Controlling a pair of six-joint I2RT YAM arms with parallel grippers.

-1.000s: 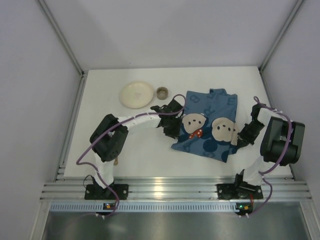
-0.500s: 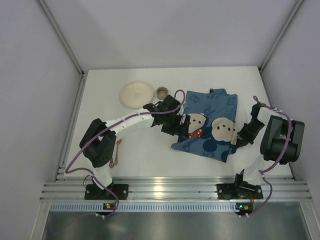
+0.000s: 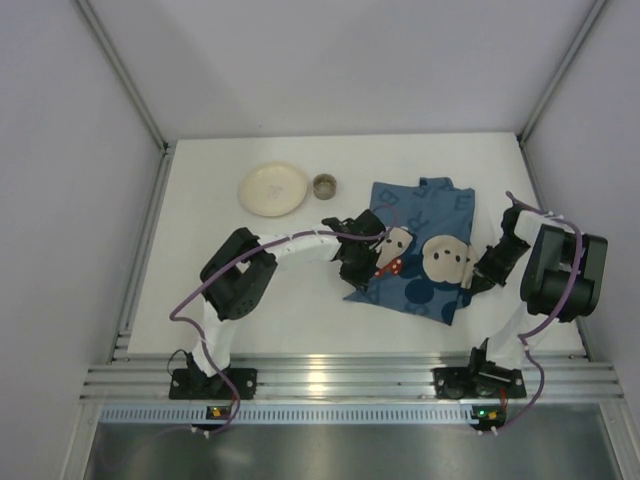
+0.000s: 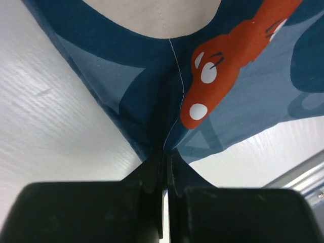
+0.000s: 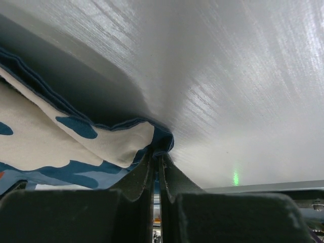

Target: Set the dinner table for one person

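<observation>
The middle of the overhead view is filled by a white desk [image 3: 300, 315], beyond both arm bases. A blue bear-print placemat [image 3: 412, 290] is spread right of centre. Its left edge is pinched by the tightly closed left fingers [image 4: 162, 164], and its right edge is clamped by the closed right fingers [image 5: 156, 161]. A pale plate [image 3: 272, 188] and a small cup [image 3: 324, 184] are seen towards the back, left of and near the centre.

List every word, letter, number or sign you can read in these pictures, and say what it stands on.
Blue cloth placemat printed with cartoon bear faces: pale capital letters, too faint and creased to read; no whole word.
Round cream plate: faint central mark, too small to read.
Nothing else bears readable text.
</observation>
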